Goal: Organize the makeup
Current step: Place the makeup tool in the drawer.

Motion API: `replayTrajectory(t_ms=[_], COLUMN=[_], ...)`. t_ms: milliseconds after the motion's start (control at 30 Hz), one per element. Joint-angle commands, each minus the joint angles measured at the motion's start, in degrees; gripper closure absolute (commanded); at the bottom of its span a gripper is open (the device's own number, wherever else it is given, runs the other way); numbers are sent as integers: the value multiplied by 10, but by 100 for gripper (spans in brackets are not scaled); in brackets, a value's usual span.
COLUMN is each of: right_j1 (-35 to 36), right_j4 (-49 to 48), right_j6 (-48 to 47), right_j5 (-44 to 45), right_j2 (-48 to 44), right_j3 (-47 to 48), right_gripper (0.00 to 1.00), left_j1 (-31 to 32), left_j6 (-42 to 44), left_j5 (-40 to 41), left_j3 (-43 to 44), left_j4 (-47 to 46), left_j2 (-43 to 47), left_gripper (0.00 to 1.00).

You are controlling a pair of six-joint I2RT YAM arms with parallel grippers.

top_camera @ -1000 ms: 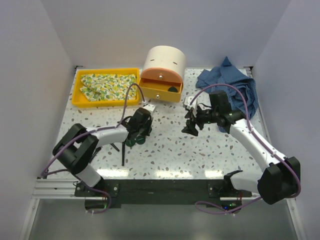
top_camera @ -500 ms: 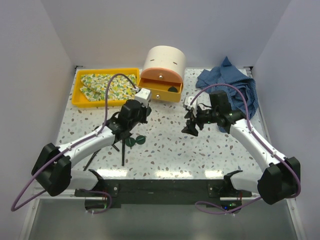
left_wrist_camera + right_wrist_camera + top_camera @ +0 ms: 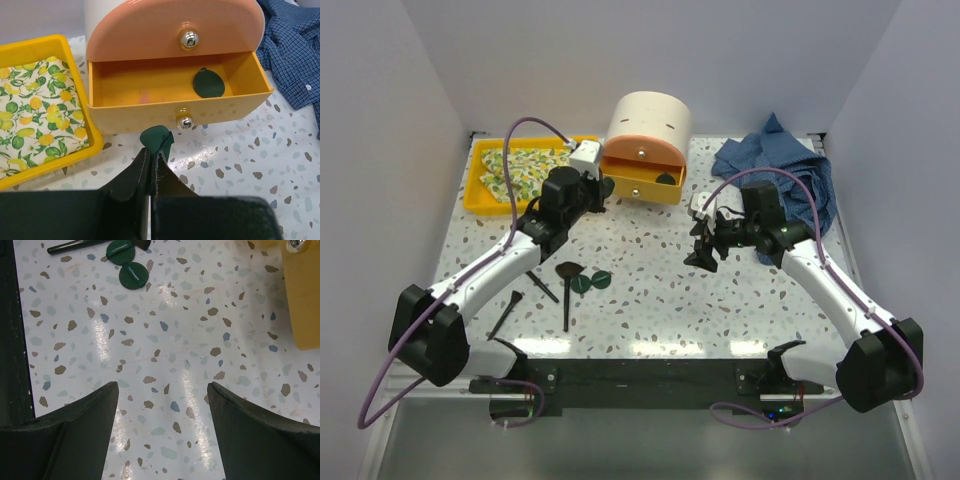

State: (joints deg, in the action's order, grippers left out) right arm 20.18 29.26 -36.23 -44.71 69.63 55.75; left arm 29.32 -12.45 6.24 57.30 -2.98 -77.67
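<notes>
My left gripper [image 3: 154,150] is shut on a dark green round disc [image 3: 156,136], held edge-up just in front of the orange drawer [image 3: 180,117]. The drawer is open, and another green disc [image 3: 208,83] lies inside it. In the top view the left gripper [image 3: 595,192] hangs beside the drawer [image 3: 640,187]. Two more green discs [image 3: 590,282] lie mid-table, next to a fan-headed brush [image 3: 567,290] and two thin brushes [image 3: 542,288] [image 3: 505,312]. The right gripper [image 3: 703,245] hovers open over bare table, nothing between its fingers [image 3: 85,415]; the two discs [image 3: 129,275] show at the top of its view.
A yellow tray [image 3: 472,185] with a leaf-patterned cloth sits at the back left, close to the drawer's left side. The cream round organizer [image 3: 650,120] stands above the drawer. A blue cloth [image 3: 790,170] is heaped at the back right.
The left arm has lifted from the discs on the table and swung back toward the drawer, carrying one green disc. The right arm has not moved.
</notes>
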Motion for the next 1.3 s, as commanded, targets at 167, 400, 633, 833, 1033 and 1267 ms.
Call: replayTrajectory(t_ms=[167,400,633,833,1033,1267], right_j1=[-2,-1,-1,-2,-1,-1], right_j4=[-3,-3,-2,1,1,3], right_j6=[-11,-12,-16,-17,-17,-17], right_j5=[-26,-25,-26,-28,-29,-27], right_j2=[-12,-12,-13,-10,-12,-15], right_j3=[-1,0,-1,1,2,2], right_gripper=[24,24,24,24,24,24], left_j1=[-5,-6,-8,-11,-12,-12], left_j6=[8,10,13,13,13,10], left_j5=[-19,-22,-21,-22,-20,-8], left_j3=[73,107,129,156,206,251], left_j4=[-11,-4,1,4,17,29], left_j2=[-41,-70,-88,-116,-164,-209], left_gripper=[100,100,100,100,100,100])
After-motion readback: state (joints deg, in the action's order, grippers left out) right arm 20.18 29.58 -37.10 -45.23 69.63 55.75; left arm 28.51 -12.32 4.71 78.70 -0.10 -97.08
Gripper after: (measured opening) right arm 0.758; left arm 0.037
